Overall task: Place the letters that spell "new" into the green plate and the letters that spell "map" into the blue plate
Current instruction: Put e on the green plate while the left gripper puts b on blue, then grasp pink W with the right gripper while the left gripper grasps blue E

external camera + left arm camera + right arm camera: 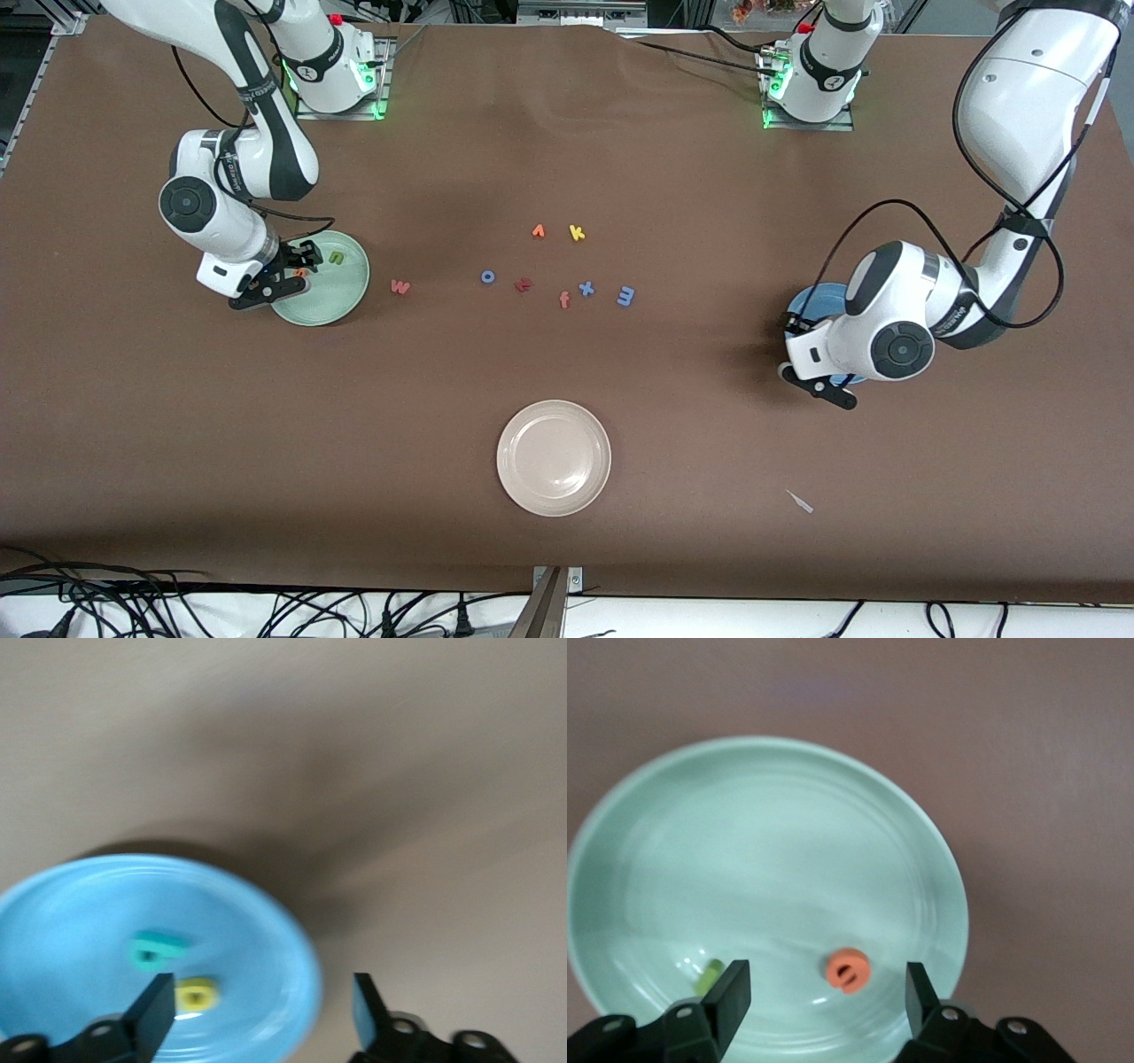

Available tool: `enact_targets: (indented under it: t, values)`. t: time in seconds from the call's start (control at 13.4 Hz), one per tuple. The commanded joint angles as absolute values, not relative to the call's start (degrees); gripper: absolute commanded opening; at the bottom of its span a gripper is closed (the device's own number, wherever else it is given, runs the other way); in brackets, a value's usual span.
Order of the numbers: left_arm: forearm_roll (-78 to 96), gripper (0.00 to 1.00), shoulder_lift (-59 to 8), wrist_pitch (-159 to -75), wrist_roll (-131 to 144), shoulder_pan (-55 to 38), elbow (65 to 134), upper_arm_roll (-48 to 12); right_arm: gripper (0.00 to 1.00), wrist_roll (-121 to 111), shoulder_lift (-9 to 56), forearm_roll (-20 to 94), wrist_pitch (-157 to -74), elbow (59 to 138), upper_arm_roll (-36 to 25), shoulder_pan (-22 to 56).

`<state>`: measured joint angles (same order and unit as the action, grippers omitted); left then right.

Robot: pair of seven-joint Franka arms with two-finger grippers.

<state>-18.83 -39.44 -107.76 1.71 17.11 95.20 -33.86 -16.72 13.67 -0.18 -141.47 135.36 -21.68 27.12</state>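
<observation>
The green plate (pixel 341 288) lies at the right arm's end of the table and holds the green "n" (pixel 337 257) and the orange "e" (pixel 301 273). My right gripper (pixel 285 273) hangs open just over that plate (pixel 762 850); the "e" (pixel 849 970) lies loose between its fingers and the "n" (pixel 709 976) beside one. The pink "w" (pixel 400 286) lies on the table near the green plate. My left gripper (pixel 811 359) is open over the rim of the blue plate (pixel 819 297). In the blue plate (pixel 89 904) lie a teal letter (pixel 158 950) and a yellow one (pixel 195 995); the left gripper (pixel 257 1005) holds nothing. The blue "m" (pixel 625 296) lies mid-table.
Mid-table lie an orange letter (pixel 538 231), a yellow "k" (pixel 577 233), a blue "o" (pixel 487 276), a dark red letter (pixel 524 284), an orange "f" (pixel 564 300) and a blue "x" (pixel 586 288). A beige plate (pixel 554 492) sits nearer the camera. A white scrap (pixel 800 501) lies near the left arm's end.
</observation>
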Motion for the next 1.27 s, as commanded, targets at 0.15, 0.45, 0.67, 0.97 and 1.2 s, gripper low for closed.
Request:
enact_targets:
  t: [0.15,0.45,0.67,0.97,1.2]
  values:
    - [-17.8,1.00,-37.9,-114.9,22.8,15.0,100.3,-42.2,0.77,-17.4,13.1,0.2,-139.6,131.7,-12.1,27.6]
    - [-26.6,1.00,-39.5,-123.4,36.4,5.6,102.4,-42.1,0.77,-36.9,13.8,0.0,-141.4,132.0,-9.4,27.6]
    - [-32.6,1.00,-42.5,-126.8,44.2,0.5,102.4,-41.1,0.77,-49.5,14.3,0.1,-143.3,132.1,-9.4,27.6]
    - [-35.7,1.00,-45.3,-129.3,46.9,-3.5,101.7,-39.2,0.75,-52.4,17.7,0.3,-150.1,132.4,-7.5,27.6]
    - [-35.7,0.95,-45.9,-129.4,47.0,-5.5,101.4,-37.6,0.73,-51.9,19.0,0.2,-151.7,132.3,-6.9,27.7]
